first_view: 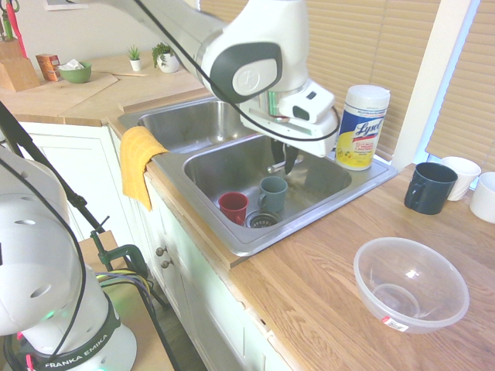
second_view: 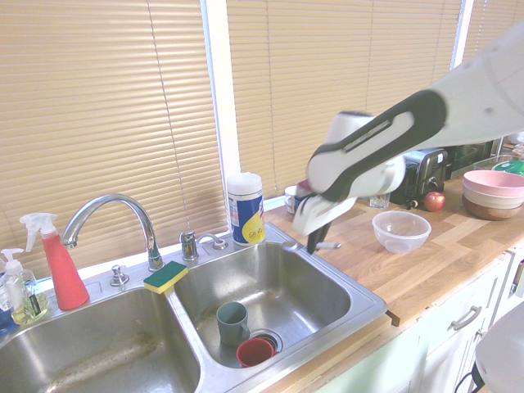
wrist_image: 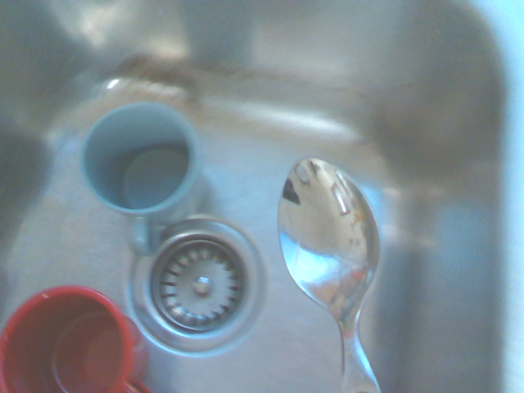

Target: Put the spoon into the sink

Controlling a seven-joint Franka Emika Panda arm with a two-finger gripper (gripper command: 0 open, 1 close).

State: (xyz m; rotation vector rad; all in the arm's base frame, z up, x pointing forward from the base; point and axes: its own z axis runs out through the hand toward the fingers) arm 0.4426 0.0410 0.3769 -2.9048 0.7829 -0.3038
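**One spoon held above the sink's right-hand basin**

One small silver spoon (wrist_image: 329, 246) hangs over the stainless steel sink (first_view: 340, 193), pinched at its handle by the end effector (first_view: 288, 161), whose dark fingers are closed narrowly on it. In the wrist view its polished bowl mirrors the room, and the slim handle runs off the frame's edge. In the second exterior view the spoon sticks out sideways from the fingers, above the rim of the basin nearer the bench's open wood surface.

Legible print is sparse. A white and yellow wipes canister (first_view: 362, 127) reads "Lysol" in blue script; it stands on the bench at the sink's back corner, beside the window blinds. The arm's base is lettered "FRANKA EMIKA". A clear plastic bowl (first_view: 411, 283) near the bench's front edge carries a small red and white sticker, too small to read.

Down in the basin, a grey-green cup (first_view: 272, 193) and a red cup (first_view: 233, 207) stand upright on either side of the round drain strainer (first_view: 262, 220). A yellow cloth (first_view: 139, 164) drapes over the sink's front edge at the other basin. A yellow and green sponge (second_view: 165, 277) rests on the divider near the chrome faucet (second_view: 110, 217). A dark mug (first_view: 429, 188) and white mugs (first_view: 472, 182) sit towards the bench's far end.
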